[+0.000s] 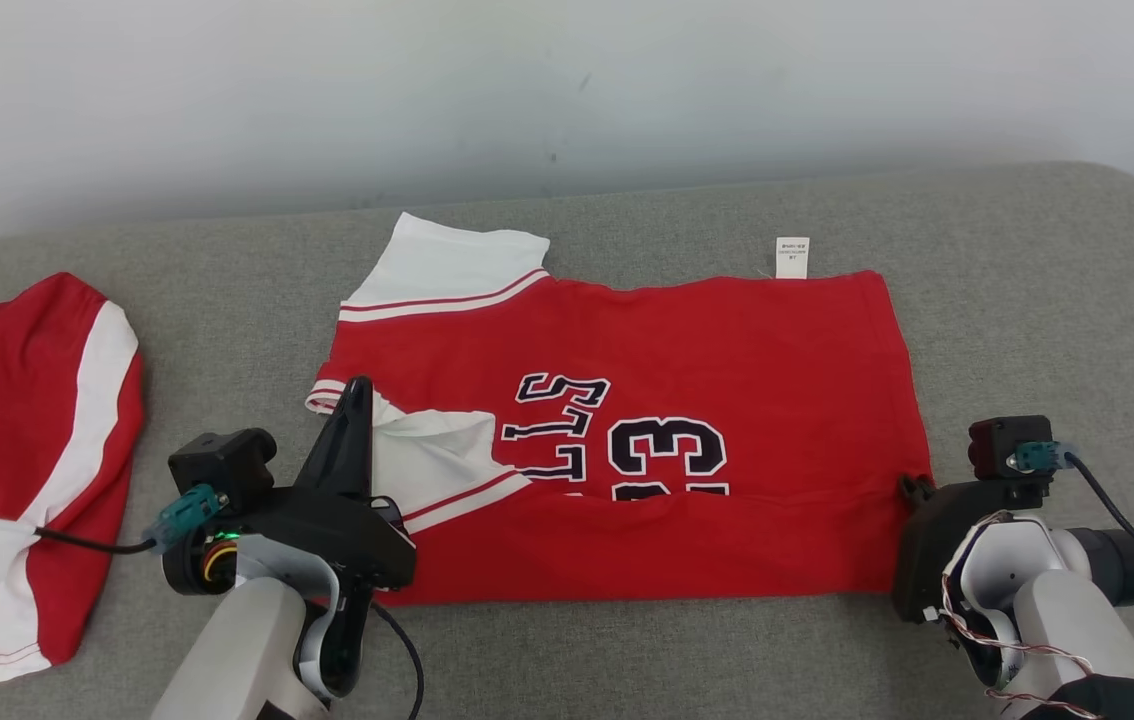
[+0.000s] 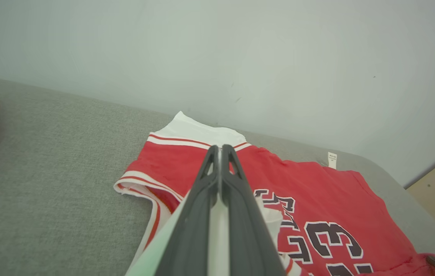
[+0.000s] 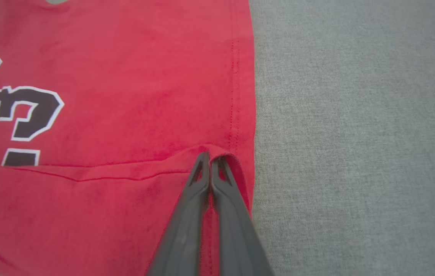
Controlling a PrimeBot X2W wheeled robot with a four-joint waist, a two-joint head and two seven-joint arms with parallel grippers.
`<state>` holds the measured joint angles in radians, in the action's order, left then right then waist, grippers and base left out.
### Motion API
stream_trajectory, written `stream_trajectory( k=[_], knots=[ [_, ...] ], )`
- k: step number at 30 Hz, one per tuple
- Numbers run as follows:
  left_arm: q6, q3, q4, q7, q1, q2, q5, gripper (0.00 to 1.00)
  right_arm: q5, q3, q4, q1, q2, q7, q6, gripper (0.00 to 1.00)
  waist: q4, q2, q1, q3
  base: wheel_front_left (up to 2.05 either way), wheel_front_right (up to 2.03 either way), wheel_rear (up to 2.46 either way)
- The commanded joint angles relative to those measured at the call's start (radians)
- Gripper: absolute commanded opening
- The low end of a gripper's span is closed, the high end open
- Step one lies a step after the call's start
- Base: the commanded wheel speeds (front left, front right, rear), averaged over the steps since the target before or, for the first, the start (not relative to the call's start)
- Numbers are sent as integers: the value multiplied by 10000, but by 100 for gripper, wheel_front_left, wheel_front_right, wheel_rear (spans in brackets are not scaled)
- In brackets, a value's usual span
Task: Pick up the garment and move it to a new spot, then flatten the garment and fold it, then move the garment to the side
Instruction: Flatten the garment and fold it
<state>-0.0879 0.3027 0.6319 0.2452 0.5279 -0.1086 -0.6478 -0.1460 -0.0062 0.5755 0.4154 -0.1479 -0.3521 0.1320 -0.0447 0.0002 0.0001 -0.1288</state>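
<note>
With the garment (image 1: 707,350) spread on the grey surface (image 1: 1027,300) and its folded edge pinched in the closed left fingers (image 2: 240,214) (at the white sleeve (image 1: 437,450)) and right fingers (image 3: 185,230), the fold could be dragged askew if one side were released first.

A grey upholstered surface (image 1: 627,650) meets a plain pale wall (image 1: 567,80).

I read the jersey (image 1: 727,350) as matt red cloth, the worktop (image 1: 1027,300) as coarse grey weave, left claw (image 2: 220,148) and right claw (image 3: 210,155) as smooth matt plastic.
</note>
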Motion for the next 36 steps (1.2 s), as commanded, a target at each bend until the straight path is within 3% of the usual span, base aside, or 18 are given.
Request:
stream_trajectory(
  k=[1, 2, 3, 4, 5, 6, 7, 13, 21, 28, 36],
  knots=[
    [-51, 25, 214, 92, 211, -14, 205, 0, 78, 63, 221, 138, 35, 108, -26, 0, -2, -2, -1, 37, 0, 0, 0],
    [-75, 22, 337, 127, 258, -20, 200, 0, 80, 83, 311, 180, 35, 178, -26, 10, -3, -2, -1, 62, 0, 0, 0],
    [-62, 23, 481, 129, 299, -13, 224, 0, 84, 90, 390, 239, 33, 280, -26, 33, -6, -2, -1, 94, 0, 0, 0],
    [-35, 7, 651, 141, 330, -9, 233, 0, 75, 53, 468, 293, 43, 394, -26, 96, -7, -2, -1, 141, 0, 0, 0],
    [-11, 22, 791, 145, 382, -24, 319, 60, 73, 31, 519, 342, 64, 509, -26, 100, -11, -2, -1, 182, 0, 0, 0],
    [-11, 22, 791, 145, 382, -24, 319, 60, 73, 31, 519, 342, 64, 509, -26, 100, -11, -2, -1, 182, 0, 0, 0],
    [1, 5, 902, 167, 420, -32, 360, 100, 51, 24, 581, 362, 96, 602, -26, 100, -12, -2, -1, 246, 0, 0, 0],
    [126, -162, 1143, 216, 86, -206, 683, 100, 111, -483, 618, 33, 76, 797, -26, 100, 36, -2, -1, 755, 0, 0, 0],
    [571, 213, 881, 135, -1283, -713, 1596, 100, 456, -1143, -348, -1164, 303, -287, -26, 100, 60, -2, -1, 1342, 0, 0, 0],
    [776, 660, 1030, -555, -1997, -1024, 1891, 100, 583, -1313, -1244, -1959, 569, -872, -25, 100, 46, -2, -1, 1173, 0, 0, 0],
    [839, 915, 1370, -1029, -1990, -1141, 2001, 100, 928, -1538, -1074, -1726, 760, -824, -26, 100, 101, -2, -1, 740, 0, 0, 0]
  ],
)
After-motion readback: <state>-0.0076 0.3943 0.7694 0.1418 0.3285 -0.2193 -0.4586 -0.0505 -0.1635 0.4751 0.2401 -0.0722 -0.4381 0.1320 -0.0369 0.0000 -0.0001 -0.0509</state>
